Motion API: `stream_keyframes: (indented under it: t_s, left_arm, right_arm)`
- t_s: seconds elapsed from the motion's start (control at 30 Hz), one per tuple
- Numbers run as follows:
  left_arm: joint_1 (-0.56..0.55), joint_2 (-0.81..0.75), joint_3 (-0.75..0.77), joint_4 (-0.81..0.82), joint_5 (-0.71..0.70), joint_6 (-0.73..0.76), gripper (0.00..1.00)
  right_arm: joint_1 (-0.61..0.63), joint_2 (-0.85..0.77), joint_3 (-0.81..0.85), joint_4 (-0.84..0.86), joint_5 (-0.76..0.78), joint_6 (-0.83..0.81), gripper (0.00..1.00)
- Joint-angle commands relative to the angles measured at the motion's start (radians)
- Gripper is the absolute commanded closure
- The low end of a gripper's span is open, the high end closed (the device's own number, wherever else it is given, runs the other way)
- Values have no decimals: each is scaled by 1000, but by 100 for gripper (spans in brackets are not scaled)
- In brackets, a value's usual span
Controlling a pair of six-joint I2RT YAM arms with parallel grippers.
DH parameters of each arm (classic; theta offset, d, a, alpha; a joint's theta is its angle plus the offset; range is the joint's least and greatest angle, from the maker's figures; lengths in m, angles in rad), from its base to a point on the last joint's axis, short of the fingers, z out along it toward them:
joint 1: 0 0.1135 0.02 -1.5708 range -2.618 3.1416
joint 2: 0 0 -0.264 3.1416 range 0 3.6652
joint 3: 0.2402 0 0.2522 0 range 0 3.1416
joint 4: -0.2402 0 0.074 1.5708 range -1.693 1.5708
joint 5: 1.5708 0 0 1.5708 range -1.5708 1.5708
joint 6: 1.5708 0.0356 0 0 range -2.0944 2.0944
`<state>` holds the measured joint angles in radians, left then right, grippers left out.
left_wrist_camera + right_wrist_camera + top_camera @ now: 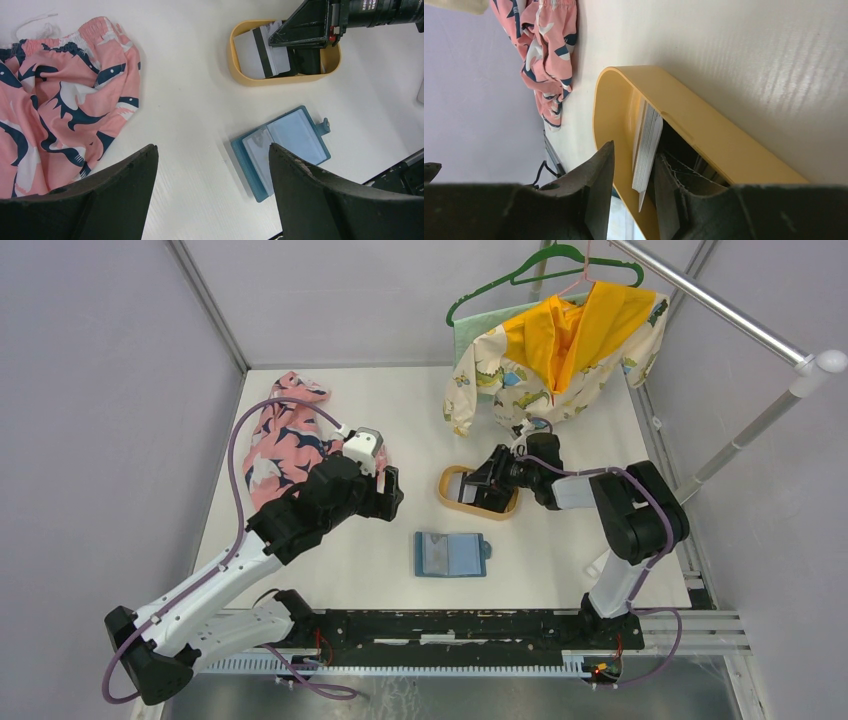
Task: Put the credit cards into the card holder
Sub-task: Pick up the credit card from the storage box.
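The right gripper reaches down into the tan oval wooden tray, which sits right of the table's middle. Its jaws are narrow and straddle a small stack of pale and dark credit cards standing on edge in the tray. One finger lies against the stack, and a sliver of gap shows at the other, so the stack is not clamped. From the left wrist view, a pale card with a dark stripe leans inside the tray.

The teal-blue bifold card holder lies open and flat on the white table, just nearer than the tray and apart from it.

The left gripper hovers left of the tray, its jaws wide and holding nothing. A pink patterned garment lies crumpled at the far left.
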<state>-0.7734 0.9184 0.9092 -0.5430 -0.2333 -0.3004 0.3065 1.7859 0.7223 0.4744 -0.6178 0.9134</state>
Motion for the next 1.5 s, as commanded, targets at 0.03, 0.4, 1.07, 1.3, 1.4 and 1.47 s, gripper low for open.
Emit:
stream_keyframes:
  t_s: [0.03, 0.4, 1.07, 1.3, 1.4, 1.47]
  left_arm:
    - [6, 1, 2, 43, 5, 74, 14]
    - [6, 3, 2, 43, 6, 75, 14]
    - [8, -9, 5, 44, 13, 72, 14]
    - [12, -92, -27, 153, 120, -8, 12]
    - [12, -136, -98, 286, 209, -74, 5]
    - [12, -162, -180, 387, 250, -144, 1]
  right_arm:
    - [-23, -49, -7, 3, 18, -32, 62]
    - [-47, -51, -23, 0, 25, -51, 81]
    - [-149, -236, -66, -116, 33, -172, 100]
    - [-198, -376, -95, -137, -40, -287, 100]
    - [-218, -451, -164, 11, -182, -344, 100]
    - [-231, -497, -223, 138, -283, -366, 100]
